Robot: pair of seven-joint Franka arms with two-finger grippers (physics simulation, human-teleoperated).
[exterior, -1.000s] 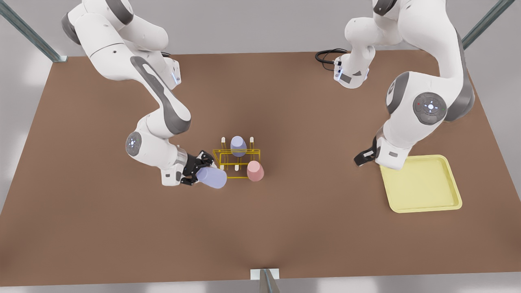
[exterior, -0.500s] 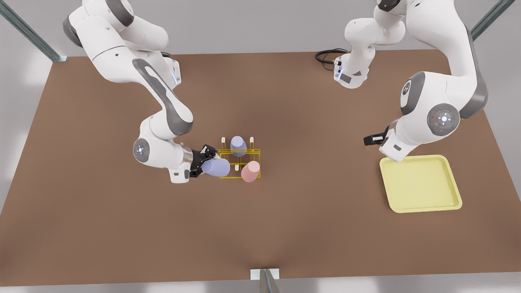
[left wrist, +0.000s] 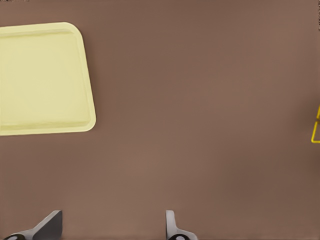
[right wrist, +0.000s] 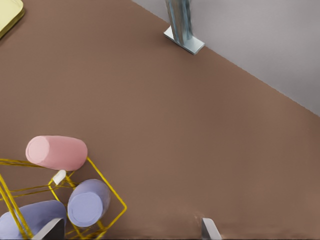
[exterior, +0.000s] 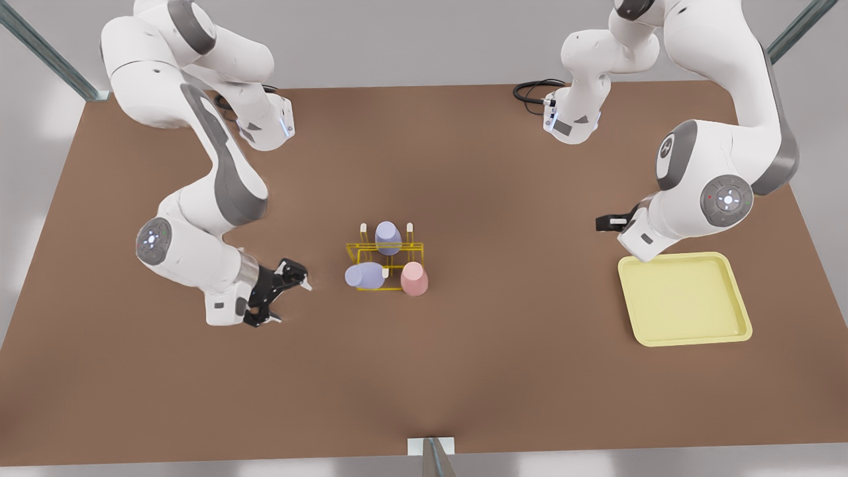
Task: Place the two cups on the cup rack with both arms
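Now that the right tool (exterior: 285, 295) has let go and backed off toward the front view's left, its fingers stand spread with nothing between them, and it sits low over the table (exterior: 464, 371), apart from the cup rack (exterior: 397, 255). Half a second ago it was pinching the lavender cup (exterior: 364, 275) right at the wire frame. That cup now lies on its side at the rack's near corner, touching the wire. I cannot tell whether it is seated on a peg or only leaning there. The pink cup (exterior: 414, 278) stands at the next near corner. It was tipped half a second ago and has settled upright. A second lavender cup (exterior: 387, 237) sits between the far pegs.

Over on the front view's right, my left tool (exterior: 606, 222) waits just beside the yellow tray (exterior: 686, 331), fingers spread and empty in its wrist view.

I judge the placing done or nearly so. The sideways cup is my one worry, since it could roll off the frame.
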